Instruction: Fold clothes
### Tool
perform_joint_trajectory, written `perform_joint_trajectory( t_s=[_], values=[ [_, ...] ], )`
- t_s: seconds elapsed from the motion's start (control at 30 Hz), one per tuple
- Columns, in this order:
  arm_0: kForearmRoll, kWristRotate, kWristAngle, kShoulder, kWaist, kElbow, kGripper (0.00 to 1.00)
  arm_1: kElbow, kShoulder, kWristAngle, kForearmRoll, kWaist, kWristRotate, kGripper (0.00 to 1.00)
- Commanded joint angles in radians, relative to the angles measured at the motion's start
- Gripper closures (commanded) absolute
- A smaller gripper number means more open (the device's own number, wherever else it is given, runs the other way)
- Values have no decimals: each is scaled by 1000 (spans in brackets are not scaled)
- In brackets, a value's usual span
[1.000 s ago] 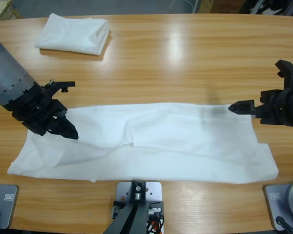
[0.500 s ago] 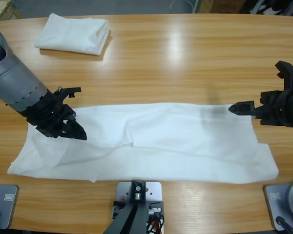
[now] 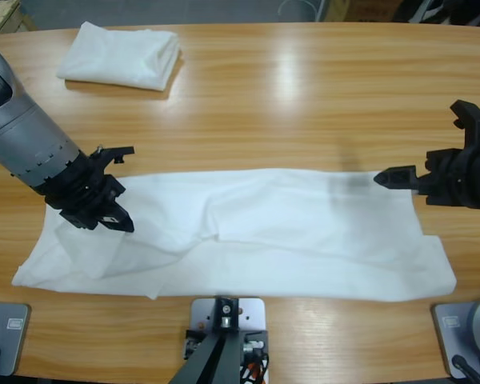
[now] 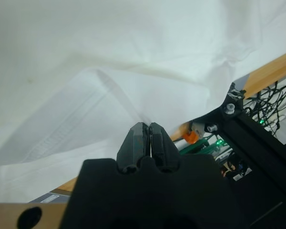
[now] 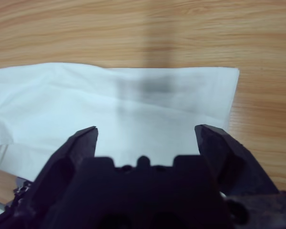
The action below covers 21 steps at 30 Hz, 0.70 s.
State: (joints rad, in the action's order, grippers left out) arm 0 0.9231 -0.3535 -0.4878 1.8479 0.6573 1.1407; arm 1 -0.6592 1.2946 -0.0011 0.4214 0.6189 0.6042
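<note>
Two white T-shirts lie on the wooden table [image 3: 304, 96]: a folded T-shirt [image 3: 122, 54] at the far left and a long flat T-shirt [image 3: 256, 232] along the near edge. Left gripper [image 3: 118, 221] pinches its left end, jaws pressed together; right gripper [image 3: 386, 177] hangs spread at its right end.

Your left gripper [image 3: 116, 222] covers part of the spread T-shirt [image 3: 288, 232]; in the left wrist view its black body blocks the lower frame, so you cannot see whether cloth sits between the closed jaws, though it probably does. The right gripper [image 5: 145, 136] body hides part of the shirt's far edge. The folded T-shirt [image 3: 122, 54] shows no readable print or label.
</note>
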Motion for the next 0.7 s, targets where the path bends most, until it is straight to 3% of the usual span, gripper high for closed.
perform_joint_trajectory(
  t_s=[0.03,0.17,0.7],
  values=[
    [-59,-25,26,-76,8,-30,1000,33,11,15,-13,12,14,170],
    [-131,-37,4,-143,8,49,1000,36,19,15,-19,12,14,170],
    [-156,87,-32,55,31,160,1000,48,38,18,-43,12,14,170]
  ],
)
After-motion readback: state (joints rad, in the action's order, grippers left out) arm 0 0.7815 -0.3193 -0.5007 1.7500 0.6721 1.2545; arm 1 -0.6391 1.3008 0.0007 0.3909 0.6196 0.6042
